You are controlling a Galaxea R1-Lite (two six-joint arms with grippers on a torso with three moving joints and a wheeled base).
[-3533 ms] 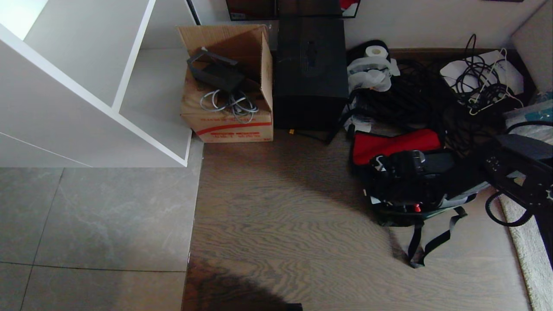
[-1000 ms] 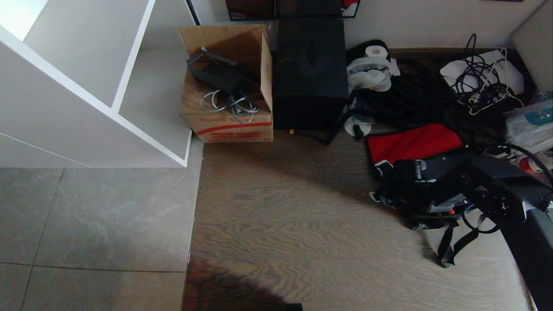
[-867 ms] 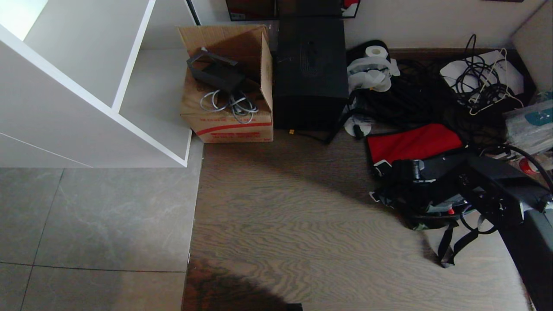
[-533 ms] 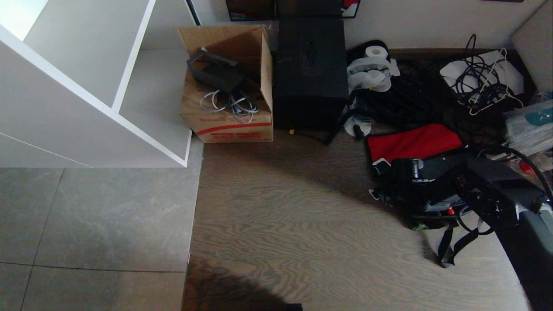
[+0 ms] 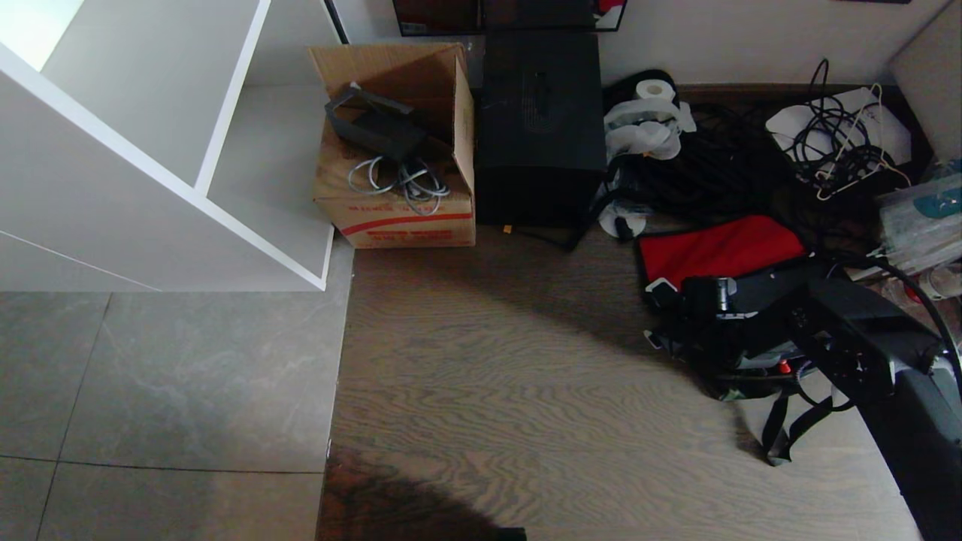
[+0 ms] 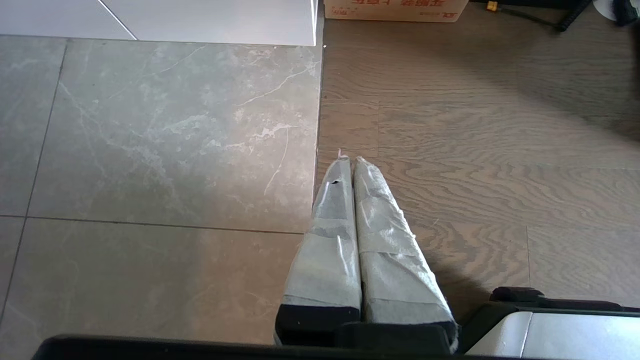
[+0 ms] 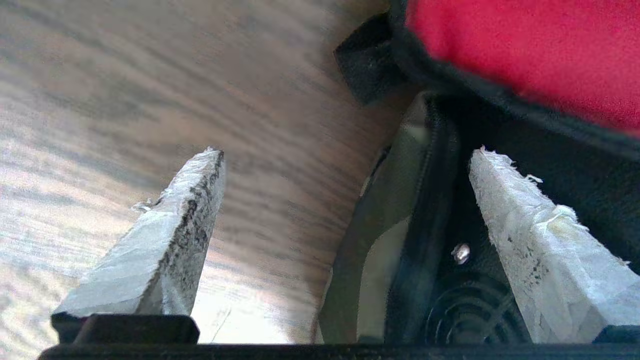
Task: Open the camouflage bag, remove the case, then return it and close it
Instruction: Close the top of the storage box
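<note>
Right claw is spread about as wide as it gets, with nothing between the taped fingers. One finger hangs over the wood floor, the other sits over the black edge of the camouflage bag; can't tell if it's actually touching the fabric. Its red inner lining shows just past that finger.

In the head view the right arm reaches in from the right edge and ends low over the bag, which sits on the floor with its flap thrown back toward the wall, red lining facing up. The case lies across the open bag, black with a silver end on its handle and a small red latch on the near side. A black strap trails from the bag onto the floor.

Left claw is parked, taped fingers pressed together, holding nothing, pointing down where grey tile meets the wood.

Further back: a cardboard box, a tall black box and a cable tangle along the wall.
</note>
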